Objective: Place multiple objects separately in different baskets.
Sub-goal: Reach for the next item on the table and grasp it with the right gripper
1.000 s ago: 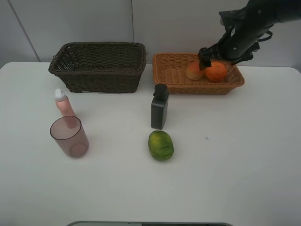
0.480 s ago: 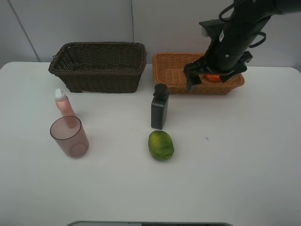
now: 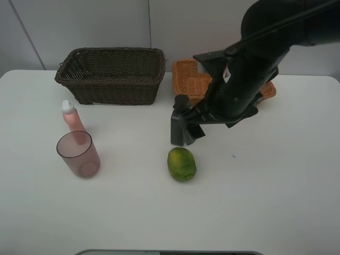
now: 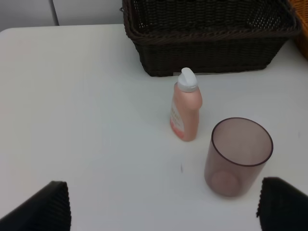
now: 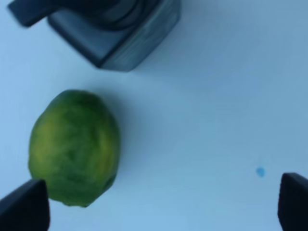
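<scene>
My right gripper (image 3: 190, 126) hangs open just in front of the dark grey bottle (image 3: 179, 127), with nothing between its fingers. Below it on the table lies the green fruit (image 3: 181, 163). In the right wrist view the green fruit (image 5: 74, 147) lies close to one fingertip of the right gripper (image 5: 159, 207), and the dark bottle (image 5: 115, 29) stands beyond it. My left gripper (image 4: 163, 207) is open over the table, short of the pink bottle (image 4: 185, 113) and the translucent cup (image 4: 238, 156). The right arm covers most of the tan basket (image 3: 187, 77) and whatever lies in it.
The dark brown basket (image 3: 111, 74) stands at the back left, with the pink bottle (image 3: 71, 119) and cup (image 3: 78, 154) in front of it. The same dark basket (image 4: 207, 38) is behind the pink bottle in the left wrist view. Bare white table lies to the right and front.
My right arm has swung from above the tan basket forward and left, down to the dark bottle and green fruit. It now hides the orange and the apple-like fruit in that basket.
</scene>
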Motion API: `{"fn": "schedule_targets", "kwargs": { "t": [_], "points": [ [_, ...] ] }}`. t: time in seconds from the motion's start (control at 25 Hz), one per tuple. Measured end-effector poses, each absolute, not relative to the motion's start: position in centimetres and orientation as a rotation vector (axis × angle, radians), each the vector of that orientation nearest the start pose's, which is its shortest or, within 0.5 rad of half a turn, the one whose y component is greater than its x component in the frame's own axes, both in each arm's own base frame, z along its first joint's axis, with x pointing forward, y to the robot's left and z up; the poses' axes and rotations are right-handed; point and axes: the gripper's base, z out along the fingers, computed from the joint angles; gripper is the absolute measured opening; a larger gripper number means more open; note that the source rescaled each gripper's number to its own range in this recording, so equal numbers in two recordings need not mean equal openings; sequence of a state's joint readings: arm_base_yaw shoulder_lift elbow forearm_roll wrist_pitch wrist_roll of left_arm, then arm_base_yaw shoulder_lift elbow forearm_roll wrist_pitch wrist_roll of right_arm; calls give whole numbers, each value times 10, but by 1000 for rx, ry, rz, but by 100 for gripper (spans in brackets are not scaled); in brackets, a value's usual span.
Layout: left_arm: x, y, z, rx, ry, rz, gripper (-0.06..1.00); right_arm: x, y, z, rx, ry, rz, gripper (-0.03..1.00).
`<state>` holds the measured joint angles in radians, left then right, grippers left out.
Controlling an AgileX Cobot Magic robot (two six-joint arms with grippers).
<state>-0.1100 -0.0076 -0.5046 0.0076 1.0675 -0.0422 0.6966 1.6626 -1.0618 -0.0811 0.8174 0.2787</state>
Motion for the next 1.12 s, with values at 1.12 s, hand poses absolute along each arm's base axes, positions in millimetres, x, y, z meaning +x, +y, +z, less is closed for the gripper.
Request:
{"fn": "schedule_targets", "kwargs": {
  "t": [1.12],
  "points": [
    [-7, 1, 278, 69, 2039, -86, 99, 207, 231, 146, -654, 2704, 154, 100]
  ]
}}
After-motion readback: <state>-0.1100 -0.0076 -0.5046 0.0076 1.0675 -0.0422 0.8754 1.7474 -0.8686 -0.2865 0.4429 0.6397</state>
